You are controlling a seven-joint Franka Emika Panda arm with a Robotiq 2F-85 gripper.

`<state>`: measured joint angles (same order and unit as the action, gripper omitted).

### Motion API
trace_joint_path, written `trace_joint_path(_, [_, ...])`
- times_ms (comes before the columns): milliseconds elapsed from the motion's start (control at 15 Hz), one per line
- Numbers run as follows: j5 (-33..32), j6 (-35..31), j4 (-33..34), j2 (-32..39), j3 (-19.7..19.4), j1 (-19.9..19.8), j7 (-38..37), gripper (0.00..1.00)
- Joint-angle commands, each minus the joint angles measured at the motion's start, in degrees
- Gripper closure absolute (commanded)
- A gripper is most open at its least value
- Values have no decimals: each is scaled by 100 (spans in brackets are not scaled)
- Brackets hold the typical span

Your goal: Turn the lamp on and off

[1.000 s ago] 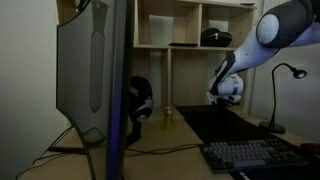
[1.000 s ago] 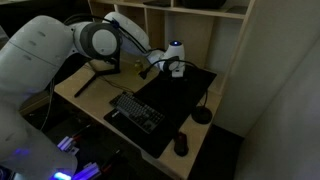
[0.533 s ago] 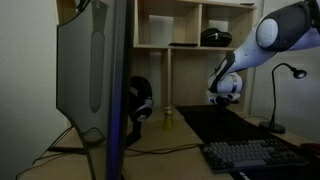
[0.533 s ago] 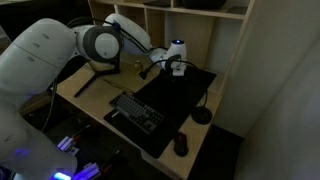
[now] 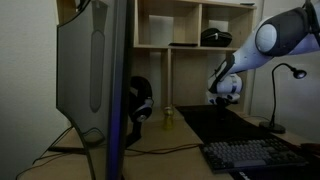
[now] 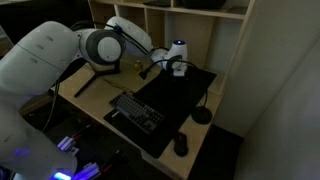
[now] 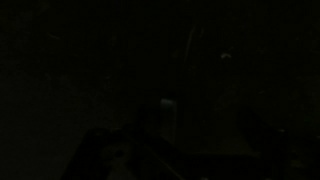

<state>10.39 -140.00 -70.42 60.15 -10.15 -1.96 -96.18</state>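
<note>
The lamp (image 5: 276,100) is slim and black, with a curved neck, a small head and a round base, and it stands unlit at the desk's end. In an exterior view its base (image 6: 202,116) sits on the black mat's edge. My gripper (image 5: 223,99) hangs under its white wrist above the back of the mat, well apart from the lamp; it also shows in an exterior view (image 6: 167,68). The room is dim and the jaws are too dark to read. The wrist view is almost black.
A large monitor (image 5: 95,70) fills the foreground, with black headphones (image 5: 140,102) and a small yellow can (image 5: 168,115) behind it. A keyboard (image 6: 135,112) and mouse (image 6: 180,145) lie by the black mat (image 6: 185,92). Wooden shelves (image 5: 190,25) rise behind the desk.
The arm's upper links have shifted slightly. The gripper stays about where it was and the lamp remains dark.
</note>
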Motion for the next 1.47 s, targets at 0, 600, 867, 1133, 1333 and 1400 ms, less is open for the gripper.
trace_joint_path(0, [-35,176,282,188,28,-65,-50,40])
trace_joint_path(600, [-84,268,346,274,-59,-110,-95,0])
trace_joint_path(867, [-112,246,353,264,-61,-94,-75,32])
trace_joint_path(1133, [-132,371,433,261,-67,-99,-88,60])
trace_joint_path(1333, [-133,397,451,268,-62,-115,-72,82])
trace_joint_path(1400, [-132,403,449,270,-58,-119,-66,90])
